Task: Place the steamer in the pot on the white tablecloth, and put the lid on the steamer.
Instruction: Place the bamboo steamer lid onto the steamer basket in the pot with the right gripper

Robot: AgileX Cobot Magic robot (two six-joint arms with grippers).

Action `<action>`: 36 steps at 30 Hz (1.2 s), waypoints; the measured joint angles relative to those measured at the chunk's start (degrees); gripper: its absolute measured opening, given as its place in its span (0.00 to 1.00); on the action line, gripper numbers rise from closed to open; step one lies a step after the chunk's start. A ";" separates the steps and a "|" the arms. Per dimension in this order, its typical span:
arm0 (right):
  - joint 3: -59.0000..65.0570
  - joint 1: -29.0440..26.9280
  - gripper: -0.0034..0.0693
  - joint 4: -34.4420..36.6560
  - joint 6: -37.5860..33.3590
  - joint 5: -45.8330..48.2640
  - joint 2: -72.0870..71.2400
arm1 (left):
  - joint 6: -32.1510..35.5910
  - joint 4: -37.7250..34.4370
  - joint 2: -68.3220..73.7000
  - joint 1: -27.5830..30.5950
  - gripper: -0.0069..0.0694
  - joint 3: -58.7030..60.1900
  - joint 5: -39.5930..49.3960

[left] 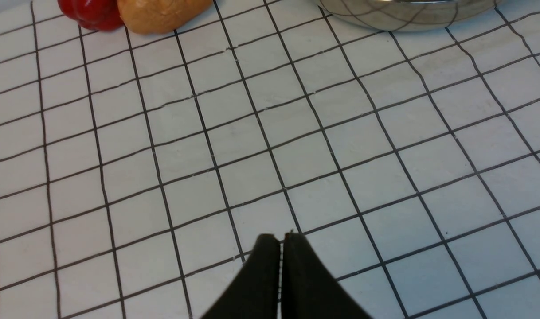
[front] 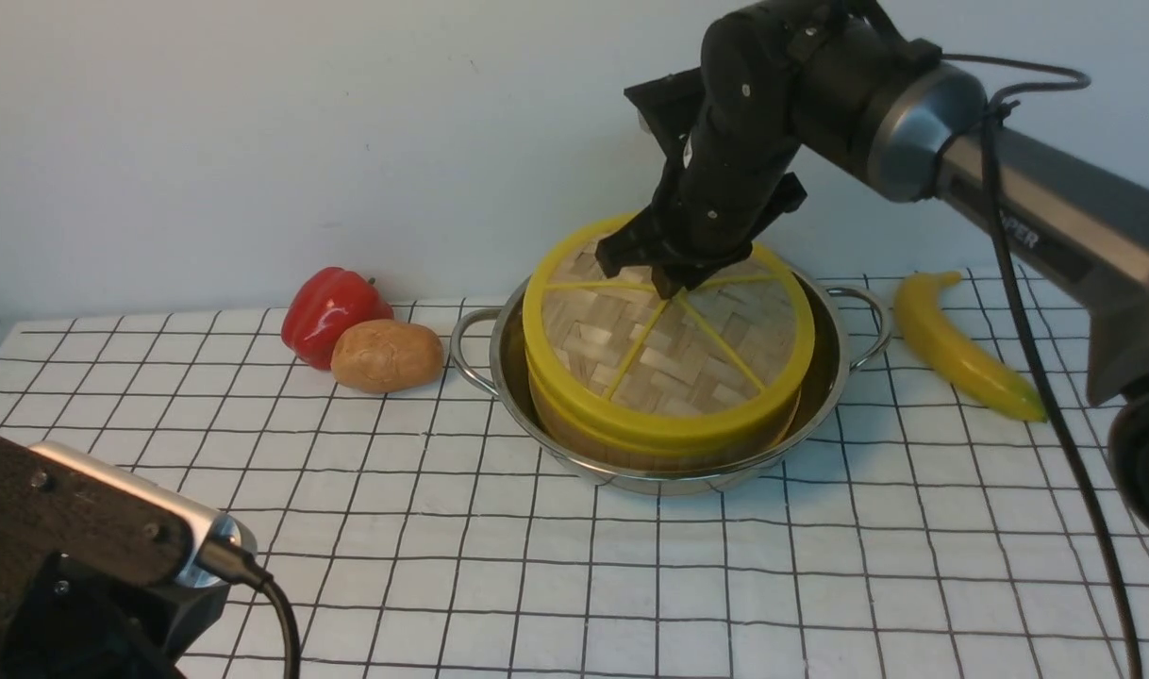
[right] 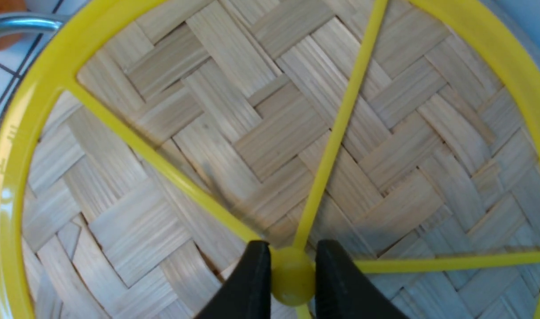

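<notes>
The steel pot (front: 824, 391) stands on the white tablecloth (front: 537, 566) with the bamboo steamer (front: 622, 453) inside it. The woven lid (front: 674, 363) with its yellow rim and spokes lies on top of the steamer and hides its contents. My right gripper (front: 669, 279) reaches down from above onto the lid's middle. In the right wrist view this gripper (right: 292, 253) is shut on the yellow centre knob (right: 292, 279). My left gripper (left: 282, 239) is shut and empty, well above bare tablecloth (left: 252, 146) near the front left, with the pot's wall (left: 407, 15) far ahead of it.
A red bell pepper (front: 329, 311) and a potato (front: 386, 356) lie just left of the pot's left handle. A banana (front: 961, 349) lies to the pot's right. The right arm and its cable span the upper right of the front view.
</notes>
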 joint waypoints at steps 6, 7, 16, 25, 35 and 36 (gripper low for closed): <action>0.00 0.00 0.24 0.05 -0.25 0.00 0.00 | 0.00 0.00 0.00 0.00 0.09 0.00 0.00; 0.00 0.00 0.24 0.05 -0.62 0.00 0.00 | 0.00 0.00 0.00 0.00 0.09 0.00 0.00; -0.19 0.00 0.24 0.57 -3.01 -0.29 1.25 | 0.00 0.00 0.00 0.00 0.09 0.00 0.00; -0.55 0.00 0.24 0.57 -3.18 -0.20 1.64 | 0.00 -0.05 0.00 0.00 0.09 0.00 0.00; -2.19 0.00 0.24 0.57 -3.18 0.91 2.19 | 0.00 -0.05 0.00 0.00 0.09 0.00 0.00; -2.19 0.00 0.24 0.57 -3.18 0.95 2.19 | -0.02 -0.05 0.00 0.00 0.09 0.00 0.00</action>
